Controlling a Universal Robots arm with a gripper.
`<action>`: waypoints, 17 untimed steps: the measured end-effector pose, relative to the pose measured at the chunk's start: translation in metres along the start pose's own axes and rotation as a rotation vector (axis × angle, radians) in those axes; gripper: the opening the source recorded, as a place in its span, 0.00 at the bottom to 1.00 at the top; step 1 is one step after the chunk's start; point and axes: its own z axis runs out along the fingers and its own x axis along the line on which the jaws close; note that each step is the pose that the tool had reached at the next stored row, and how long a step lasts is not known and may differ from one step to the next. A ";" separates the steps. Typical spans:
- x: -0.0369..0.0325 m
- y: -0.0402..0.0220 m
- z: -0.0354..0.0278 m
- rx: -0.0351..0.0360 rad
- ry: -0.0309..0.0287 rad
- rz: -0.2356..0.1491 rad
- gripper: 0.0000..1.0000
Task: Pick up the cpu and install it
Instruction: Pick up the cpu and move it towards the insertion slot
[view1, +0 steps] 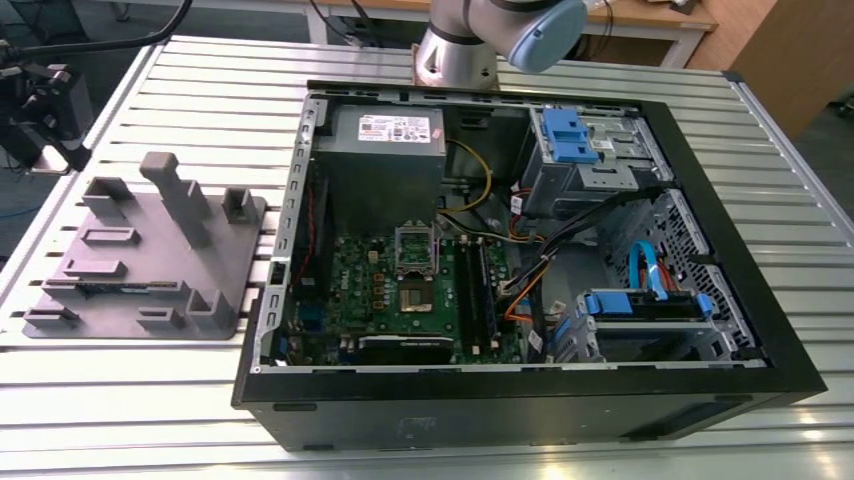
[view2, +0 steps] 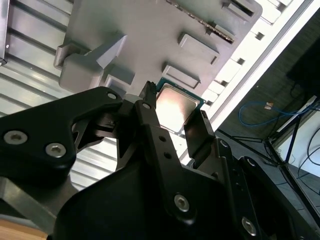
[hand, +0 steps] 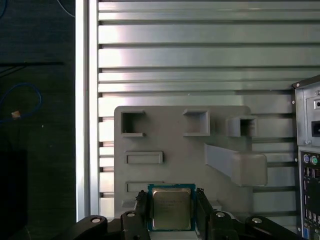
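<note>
The cpu (hand: 171, 210), a small square chip with a silvery-beige lid and green rim, sits between the two black fingers of my gripper (hand: 171, 196), which is shut on its opposite edges. Both wrist views show it held above the grey fixture tray (hand: 175, 150); in the second wrist view the cpu (view2: 176, 106) catches the light between the gripper (view2: 174, 102) fingers. In the exterior view the open computer case (view1: 534, 400) lies on the table, and the dark socket frame (view1: 415, 247) stands raised on the green motherboard (view1: 360, 290).
The grey fixture tray (view1: 140, 260) lies on the slatted metal table (view1: 160, 410) at the exterior view's left of the case. Its upright posts (view1: 180, 195) stick up. The arm's base (view1: 461, 55) stands behind the case. Cables and drive cages crowd the case's right half.
</note>
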 end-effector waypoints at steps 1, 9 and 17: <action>0.0000 0.0000 0.0000 0.0000 0.0000 0.000 0.47; -0.0003 0.0002 -0.0028 0.0001 0.0002 0.000 0.47; -0.0006 0.0007 -0.0133 0.0000 0.0000 0.000 0.47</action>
